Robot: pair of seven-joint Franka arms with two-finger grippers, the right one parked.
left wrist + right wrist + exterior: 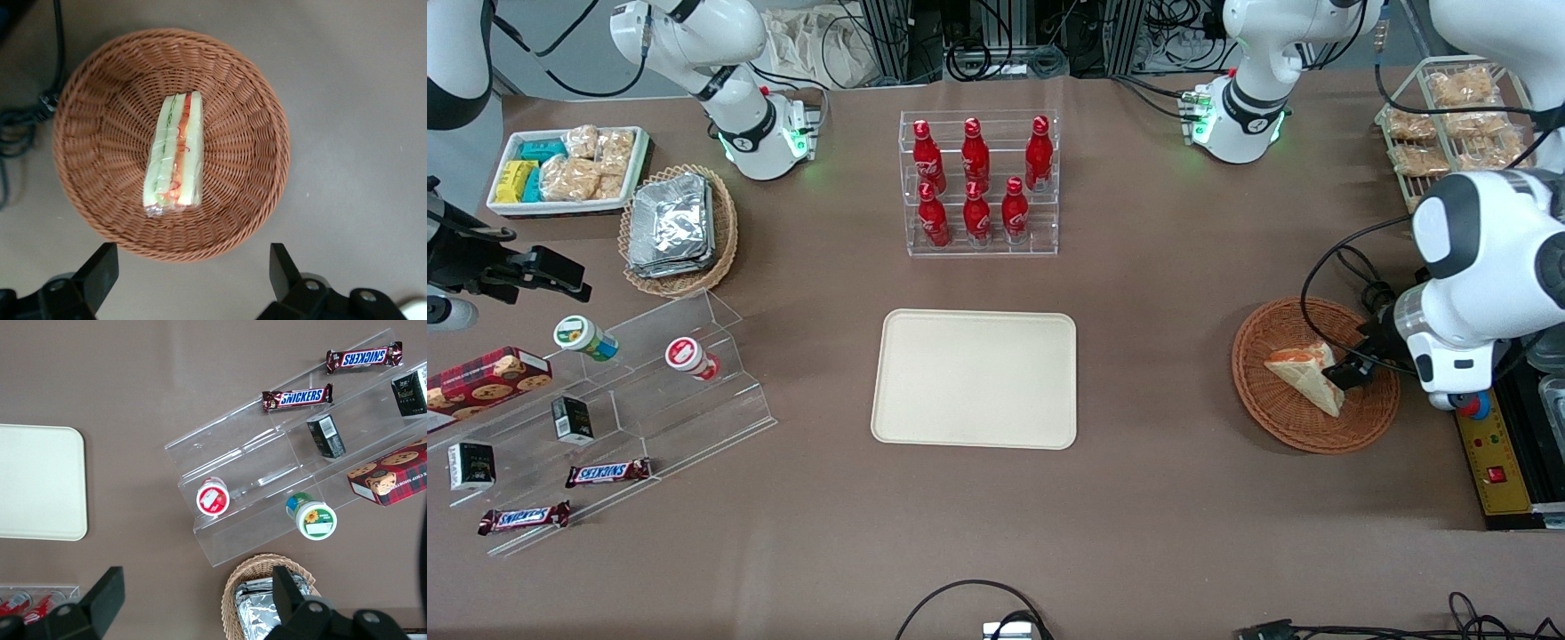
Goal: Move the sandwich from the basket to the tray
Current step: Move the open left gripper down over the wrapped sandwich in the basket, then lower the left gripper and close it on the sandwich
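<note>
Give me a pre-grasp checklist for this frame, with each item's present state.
1. Sandwich lies in the basket: ok.
2. Tool open: ok, fingers spread wide.
3. Tool above the basket, near its rim: ok.
4. Tool centred over the sandwich: not ok, it sits off toward the rim.
5. Tray bare to receive it: ok.
6. Nothing else in the basket: ok.

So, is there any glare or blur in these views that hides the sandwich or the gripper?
Front view: light is even, and the triangular white-bread sandwich reads clearly in the round brown wicker basket; the left gripper is dark against it. Left wrist view: its plastic wrap shines faintly, the filling still shows, and the open gripper hangs above the basket rim.
</note>
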